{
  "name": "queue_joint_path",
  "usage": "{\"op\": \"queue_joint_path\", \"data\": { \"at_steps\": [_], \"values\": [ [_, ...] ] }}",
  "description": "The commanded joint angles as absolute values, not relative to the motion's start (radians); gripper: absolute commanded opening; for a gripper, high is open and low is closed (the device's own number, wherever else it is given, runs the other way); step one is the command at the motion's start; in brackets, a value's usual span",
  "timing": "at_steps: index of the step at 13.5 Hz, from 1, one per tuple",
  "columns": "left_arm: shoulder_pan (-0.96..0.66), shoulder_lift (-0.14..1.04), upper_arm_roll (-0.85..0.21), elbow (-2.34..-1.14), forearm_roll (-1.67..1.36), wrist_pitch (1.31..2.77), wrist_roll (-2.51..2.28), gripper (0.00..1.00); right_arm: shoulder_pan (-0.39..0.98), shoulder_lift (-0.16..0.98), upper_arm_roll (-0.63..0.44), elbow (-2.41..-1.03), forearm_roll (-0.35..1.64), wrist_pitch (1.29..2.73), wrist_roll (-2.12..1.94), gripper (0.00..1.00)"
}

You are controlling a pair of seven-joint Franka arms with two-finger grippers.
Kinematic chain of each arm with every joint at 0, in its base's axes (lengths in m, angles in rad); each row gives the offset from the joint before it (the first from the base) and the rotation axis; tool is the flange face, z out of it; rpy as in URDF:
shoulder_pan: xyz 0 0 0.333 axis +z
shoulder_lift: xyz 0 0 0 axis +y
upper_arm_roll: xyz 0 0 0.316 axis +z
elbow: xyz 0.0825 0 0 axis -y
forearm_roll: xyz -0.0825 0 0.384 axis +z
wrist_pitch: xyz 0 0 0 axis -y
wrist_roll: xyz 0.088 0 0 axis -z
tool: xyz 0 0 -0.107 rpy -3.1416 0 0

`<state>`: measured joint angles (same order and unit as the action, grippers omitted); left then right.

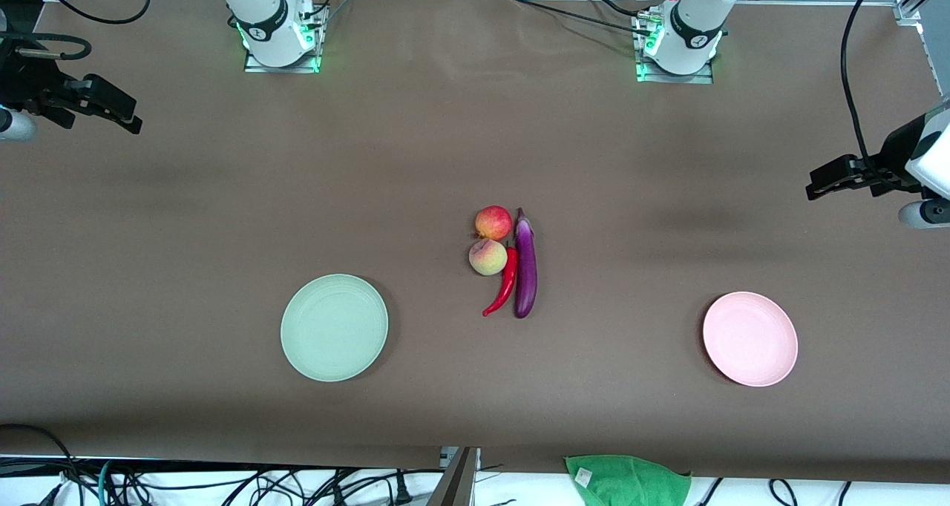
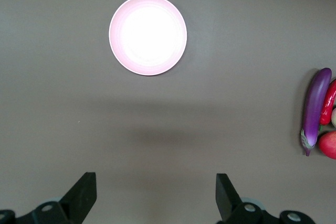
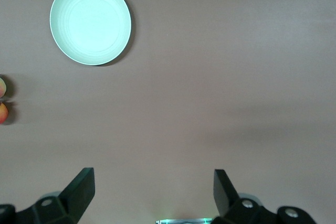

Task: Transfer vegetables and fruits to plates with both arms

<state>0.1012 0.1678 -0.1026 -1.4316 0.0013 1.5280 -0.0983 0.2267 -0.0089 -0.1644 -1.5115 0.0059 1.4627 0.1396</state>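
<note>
Four items lie bunched at the table's middle: a red-orange fruit [image 1: 493, 222], a peach [image 1: 487, 257] touching it, a red chili pepper [image 1: 505, 283] and a long purple eggplant [image 1: 525, 268]. The mint green plate [image 1: 334, 327] sits toward the right arm's end, the pink plate [image 1: 749, 338] toward the left arm's end; both are bare. My right gripper [image 1: 128, 116] hangs open over its end of the table, and my left gripper [image 1: 813, 185] hangs open over the other end. The left wrist view shows the open left gripper [image 2: 156, 198], the pink plate [image 2: 148, 34] and the eggplant [image 2: 316, 109]. The right wrist view shows the open right gripper [image 3: 154, 195] and the mint plate [image 3: 90, 22].
A green cloth [image 1: 627, 480] lies off the brown mat at the edge nearest the front camera. Cables run along that edge and around both arm bases [image 1: 280, 38].
</note>
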Motion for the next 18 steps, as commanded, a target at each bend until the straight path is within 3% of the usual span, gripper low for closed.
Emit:
{"op": "queue_joint_path", "data": {
  "at_steps": [1,18],
  "values": [
    [0.098,0.169,-0.101,-1.416,0.025,1.517,-0.083,1.0,0.225,-0.006,-0.169,-1.496,0.025,1.451,0.132,1.0],
    [0.087,0.16,-0.103,-1.499,0.018,1.566,-0.069,1.0,0.225,-0.006,-0.169,-1.496,0.025,1.457,0.132,1.0]
  ]
}}
